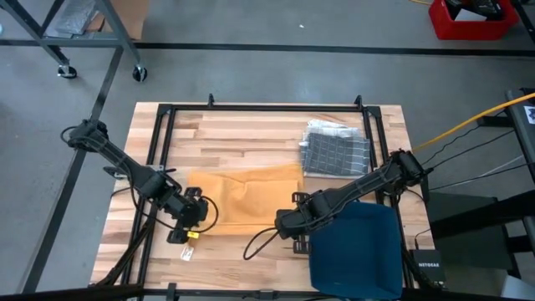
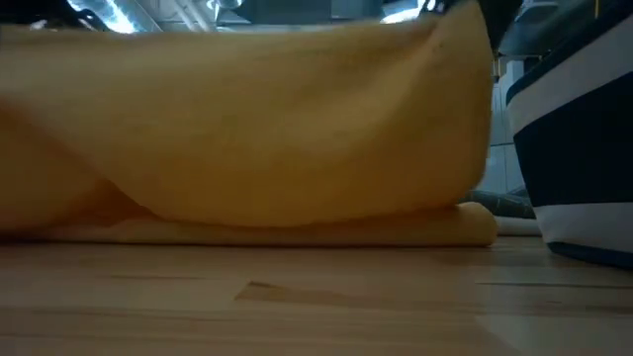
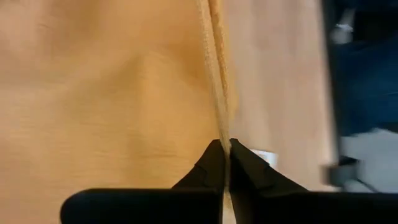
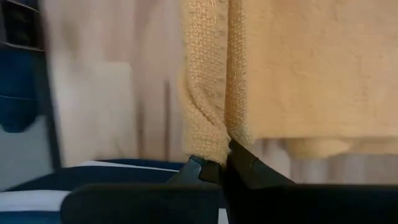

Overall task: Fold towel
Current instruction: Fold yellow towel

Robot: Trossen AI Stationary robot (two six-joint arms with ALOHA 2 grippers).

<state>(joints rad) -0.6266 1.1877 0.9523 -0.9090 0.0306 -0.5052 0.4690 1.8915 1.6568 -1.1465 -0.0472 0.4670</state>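
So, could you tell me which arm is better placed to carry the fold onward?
Neither alone, probably: the left gripper and right gripper are each shut on a near corner of the yellow towel, so both should carry it together.

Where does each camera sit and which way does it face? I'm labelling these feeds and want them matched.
High view: overhead, looking straight down on the table; shows both arms, left gripper and right gripper.
Low view: table height, looking level across; the yellow towel fills it, right gripper just visible at top right.
Left wrist view: behind the left gripper, shut on the towel's edge.
Right wrist view: behind the right gripper, likewise.
Shared: all four show the towel.
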